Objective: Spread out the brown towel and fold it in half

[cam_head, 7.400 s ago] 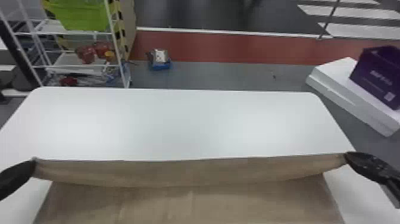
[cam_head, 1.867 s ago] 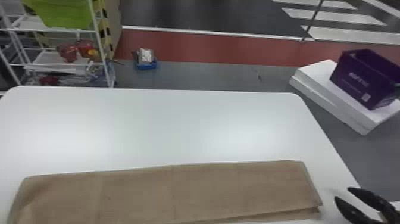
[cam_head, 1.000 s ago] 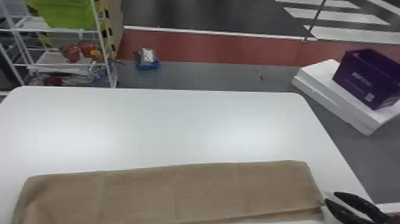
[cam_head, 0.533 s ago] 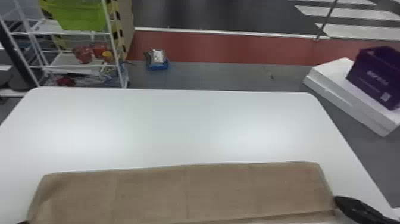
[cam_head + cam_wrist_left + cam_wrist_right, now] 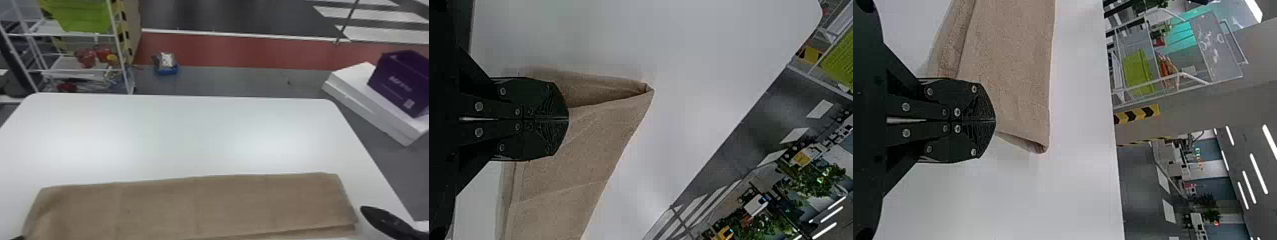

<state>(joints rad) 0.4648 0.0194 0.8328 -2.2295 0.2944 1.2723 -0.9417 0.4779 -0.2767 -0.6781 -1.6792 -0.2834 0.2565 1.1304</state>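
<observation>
My black right gripper [image 5: 364, 209] slants in beside the folded brown cloth towel's [image 5: 198, 207] right end, two fingers pressed together. The towel lies on the white table [image 5: 198, 134]. My black left gripper [image 5: 16, 238], tips also together, is at its left end.

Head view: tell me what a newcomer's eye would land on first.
Probably the brown towel, a long strip across the white table's near side. Next come the purple box at the right, beyond the table, and the green bin on the rack, far left.
</observation>
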